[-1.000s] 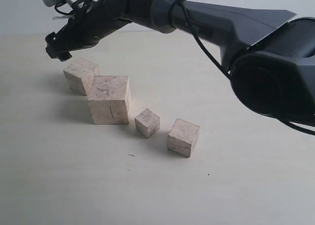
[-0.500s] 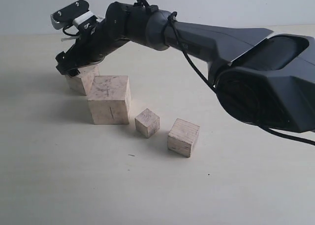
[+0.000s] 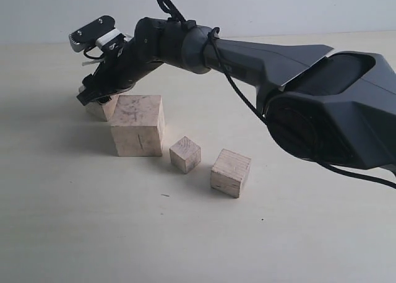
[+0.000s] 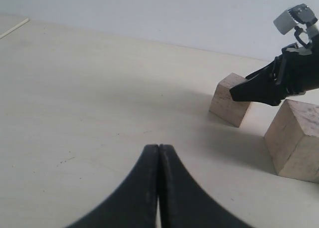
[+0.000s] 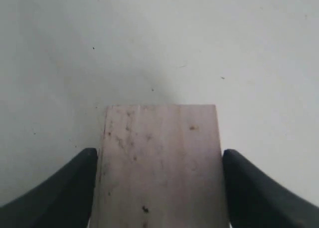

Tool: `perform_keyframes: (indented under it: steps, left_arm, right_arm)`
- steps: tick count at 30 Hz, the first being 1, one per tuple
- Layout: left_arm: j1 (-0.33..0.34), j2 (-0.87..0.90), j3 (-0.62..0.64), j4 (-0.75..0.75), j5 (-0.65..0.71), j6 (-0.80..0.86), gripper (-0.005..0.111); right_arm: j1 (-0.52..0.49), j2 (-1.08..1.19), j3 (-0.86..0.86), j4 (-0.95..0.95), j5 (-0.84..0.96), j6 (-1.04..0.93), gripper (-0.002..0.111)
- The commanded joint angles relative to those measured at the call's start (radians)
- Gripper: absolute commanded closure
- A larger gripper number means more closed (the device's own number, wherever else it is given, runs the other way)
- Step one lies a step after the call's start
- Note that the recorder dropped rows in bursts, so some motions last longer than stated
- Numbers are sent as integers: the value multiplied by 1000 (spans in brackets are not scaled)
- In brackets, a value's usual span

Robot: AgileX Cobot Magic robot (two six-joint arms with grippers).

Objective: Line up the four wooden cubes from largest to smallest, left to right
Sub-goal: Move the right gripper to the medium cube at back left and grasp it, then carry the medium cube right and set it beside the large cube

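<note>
Four wooden cubes stand on the pale table. The largest cube (image 3: 137, 125) is at the left of the front group, the smallest cube (image 3: 185, 154) is to its right, and a mid-sized cube (image 3: 230, 172) is further right. Behind and left of the largest sits the second-largest cube (image 3: 102, 108) (image 4: 230, 99) (image 5: 160, 138). My right gripper (image 3: 99, 95) (image 5: 159, 154) straddles it from above, one finger against each side face, and the cube rests on the table. My left gripper (image 4: 158, 147) is shut on nothing, well above bare table left of the cubes.
The right arm (image 3: 266, 41) reaches across from the right, passing above and behind the cube group. The largest cube (image 4: 296, 140) stands close beside the gripped one. A pale wall lies behind the table (image 3: 198, 239).
The right gripper has come down from above the far-left cube onto it, and its fingers have closed in against the cube's sides. The cubes and the left gripper have not moved.
</note>
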Motion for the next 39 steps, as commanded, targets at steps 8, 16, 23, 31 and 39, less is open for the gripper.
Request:
perform_keyframes:
  steps: [8, 16, 23, 31, 39]
  left_arm:
    - [-6, -5, 3, -1, -11, 0, 107]
    - [-6, -5, 3, -1, -11, 0, 107]
    - [-6, -5, 3, -1, -11, 0, 107]
    - [-6, -5, 3, -1, -11, 0, 107]
    - [-6, -5, 3, -1, -11, 0, 107]
  right_arm:
    - [0, -47, -20, -8, 44, -38, 108]
    - [-48, -291, -56, -6, 357, -60, 108]
    - [-137, -371, -56, -144, 536, -32, 108]
    - [-231, -418, -56, -122, 662, -246, 108]
    - [-282, -463, 127, 29, 662, -480, 108]
